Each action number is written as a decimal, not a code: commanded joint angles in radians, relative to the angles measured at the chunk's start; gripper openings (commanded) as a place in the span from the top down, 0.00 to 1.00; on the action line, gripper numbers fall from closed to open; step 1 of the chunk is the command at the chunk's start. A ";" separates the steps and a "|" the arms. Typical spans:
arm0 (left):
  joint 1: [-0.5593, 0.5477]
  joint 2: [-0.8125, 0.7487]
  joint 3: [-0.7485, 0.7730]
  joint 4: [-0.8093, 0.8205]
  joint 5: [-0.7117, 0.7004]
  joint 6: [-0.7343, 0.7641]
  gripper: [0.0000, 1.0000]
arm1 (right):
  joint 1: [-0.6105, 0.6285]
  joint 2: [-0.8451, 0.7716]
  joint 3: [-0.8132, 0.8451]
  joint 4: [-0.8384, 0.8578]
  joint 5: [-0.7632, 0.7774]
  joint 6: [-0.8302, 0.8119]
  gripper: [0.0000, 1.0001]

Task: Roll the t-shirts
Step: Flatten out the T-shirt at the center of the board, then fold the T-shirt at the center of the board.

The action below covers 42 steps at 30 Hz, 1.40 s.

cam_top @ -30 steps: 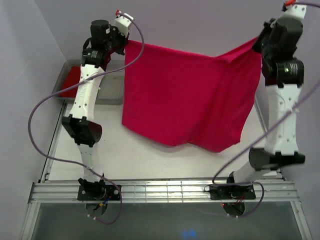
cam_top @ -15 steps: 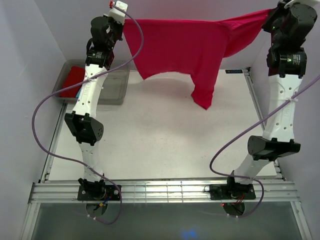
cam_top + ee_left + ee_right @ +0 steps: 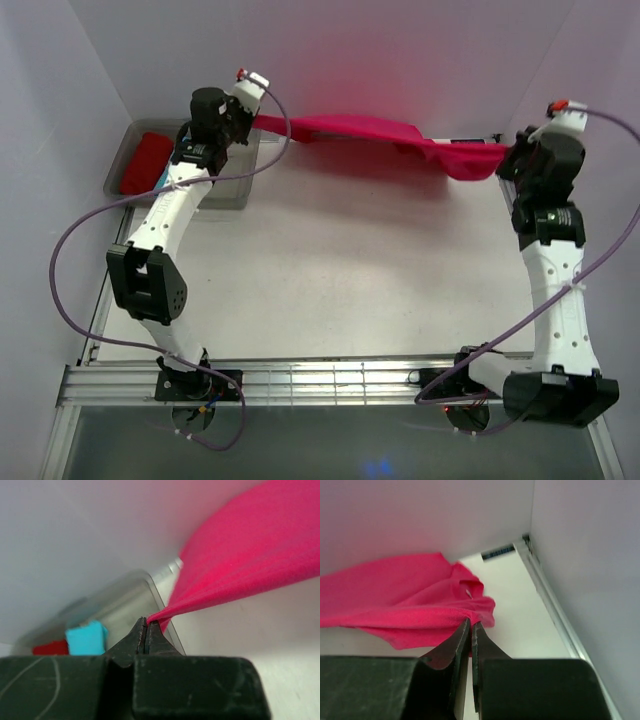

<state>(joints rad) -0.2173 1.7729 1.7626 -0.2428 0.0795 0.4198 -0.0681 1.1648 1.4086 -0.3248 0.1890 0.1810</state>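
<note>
A bright magenta-pink t-shirt point(image 3: 380, 140) stretches in the air above the far part of the table between the two arms. My left gripper point(image 3: 147, 622) is shut on its left corner, the cloth point(image 3: 250, 560) fanning out to the right from the fingertips. At the far right my right gripper point(image 3: 471, 625) is shut on the other end, where the shirt point(image 3: 395, 605) bunches in the air. A darker red shirt point(image 3: 145, 163) lies in the grey bin point(image 3: 225, 185), and a turquoise one point(image 3: 86, 637) shows in the left wrist view.
The grey bin stands at the table's far left corner, right beside the left gripper. White walls close in the back and both sides. A metal rail point(image 3: 550, 605) runs along the right edge of the white table point(image 3: 330, 260).
Both grippers have come down some way but are still well above the table. The shirt, which hung spread wide, now hangs in the air in a narrow band towards the back.
</note>
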 commanded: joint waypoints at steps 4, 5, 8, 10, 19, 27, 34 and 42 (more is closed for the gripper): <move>0.015 -0.238 -0.332 -0.119 0.153 0.080 1.00 | -0.012 -0.310 -0.400 -0.054 -0.045 0.054 0.92; 0.015 -0.260 -0.382 -0.133 0.201 0.089 1.00 | -0.012 -0.367 -0.446 -0.094 -0.106 0.058 0.92; 0.012 -0.344 -0.584 -0.171 0.249 0.131 1.00 | -0.010 -0.463 -0.598 -0.187 -0.152 0.086 0.92; 0.010 -0.392 -0.728 -0.181 0.275 0.163 1.00 | -0.010 -0.502 -0.657 -0.230 -0.140 0.113 0.92; 0.010 -0.541 -0.953 -0.286 0.324 0.212 1.00 | -0.010 -0.504 -0.777 -0.315 -0.207 0.172 0.92; 0.010 -0.494 -0.919 -0.297 0.284 0.156 1.00 | -0.010 -0.424 -0.780 -0.209 -0.178 0.152 0.92; 0.010 -0.259 -0.735 -0.199 0.198 0.054 1.00 | -0.004 -0.090 -0.680 0.030 -0.178 0.112 0.92; 0.010 -0.090 -0.617 -0.171 0.140 0.050 1.00 | 0.005 0.199 -0.493 0.196 -0.230 0.035 0.92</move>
<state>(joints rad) -0.2115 1.6669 1.0992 -0.4431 0.2604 0.4782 -0.0696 1.3060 0.8246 -0.2558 -0.0147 0.2684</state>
